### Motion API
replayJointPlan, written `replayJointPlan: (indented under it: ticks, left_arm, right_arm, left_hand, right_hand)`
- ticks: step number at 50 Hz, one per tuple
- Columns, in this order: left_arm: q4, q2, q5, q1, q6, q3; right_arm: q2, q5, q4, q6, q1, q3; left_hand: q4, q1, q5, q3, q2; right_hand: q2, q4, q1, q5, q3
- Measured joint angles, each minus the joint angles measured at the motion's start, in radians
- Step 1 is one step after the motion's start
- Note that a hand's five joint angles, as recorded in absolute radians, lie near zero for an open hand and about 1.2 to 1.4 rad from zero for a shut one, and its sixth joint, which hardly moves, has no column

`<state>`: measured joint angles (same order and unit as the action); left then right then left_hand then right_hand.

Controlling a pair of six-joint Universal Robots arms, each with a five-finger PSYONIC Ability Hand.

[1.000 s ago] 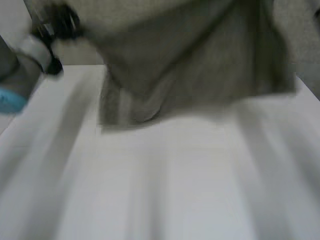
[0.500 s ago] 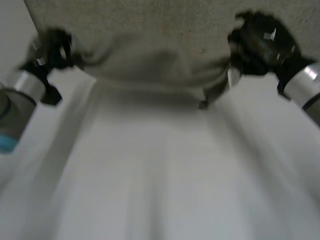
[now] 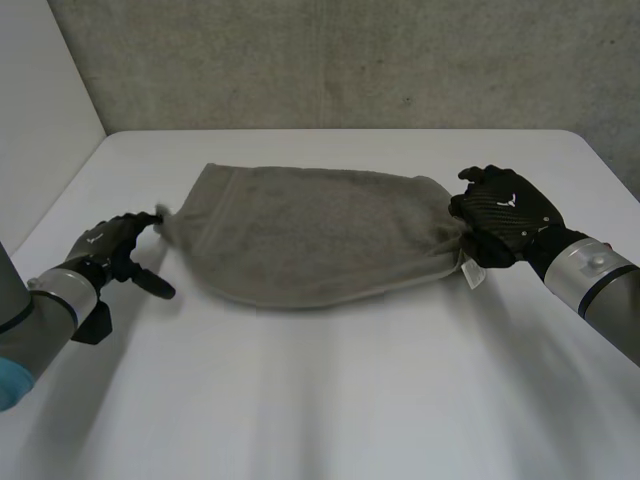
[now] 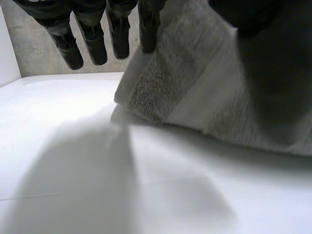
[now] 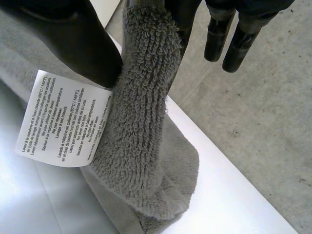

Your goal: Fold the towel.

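The towel (image 3: 310, 235) is spread across the middle of the white table (image 3: 330, 400). Its 3 o'clock end, by the care label (image 5: 63, 119), is pinched between the thumb and fingers of the right hand (image 3: 500, 212). Its 9 o'clock corner is just beside the open left hand (image 3: 112, 247), whose fingers are kept straight.

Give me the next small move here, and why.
Probably keep the right hand's hold and bring the left hand to the towel's near left corner to straighten it. The towel already lies spread on the table, while the right hand pinches a bunched end. Straightening should let the left corner lie flat, ready for a further fold.
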<state>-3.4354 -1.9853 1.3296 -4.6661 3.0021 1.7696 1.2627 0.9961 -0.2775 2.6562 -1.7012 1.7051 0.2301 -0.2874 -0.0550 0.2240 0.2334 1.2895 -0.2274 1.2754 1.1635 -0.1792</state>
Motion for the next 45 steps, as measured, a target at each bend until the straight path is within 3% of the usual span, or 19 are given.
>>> replayJointPlan:
  ticks: [11,20,30,38,45]
  left_arm:
    - [0.003,0.145,-0.029,-0.023,0.062,0.029]
    - [-0.002,0.248,-0.173,-0.055,0.290,0.063]
    - [0.030,0.244,-0.363,-0.107,0.589,0.092]
    - [0.122,0.163,-0.384,-0.118,0.738,0.090]
    - [0.177,0.085,-0.375,-0.084,0.771,0.089]
  right_arm:
    - [0.004,0.002,0.009,0.011,-0.010,-0.005]
    - [0.002,0.003,0.008,0.013,-0.014,-0.007]
    - [0.001,0.003,0.009,0.013,-0.014,-0.007]
    - [0.001,0.009,0.007,0.012,-0.013,-0.009]
    - [-0.010,0.081,0.019,0.043,-0.011,-0.040]
  left_hand:
    - [0.000,0.001,0.001,0.000,-0.007]
    - [0.000,0.001,0.001,0.000,-0.007]
    - [0.000,0.001,0.001,0.000,-0.007]
    - [0.000,0.001,0.001,0.000,-0.007]
    - [0.000,0.001,0.001,0.000,-0.007]
  right_hand:
    - [0.000,0.000,0.000,0.000,0.000]
    - [0.000,0.000,0.000,0.000,0.000]
    - [0.000,0.000,0.000,0.000,0.000]
    - [0.000,0.000,0.000,0.000,0.000]
    - [0.000,0.000,0.000,0.000,0.000]
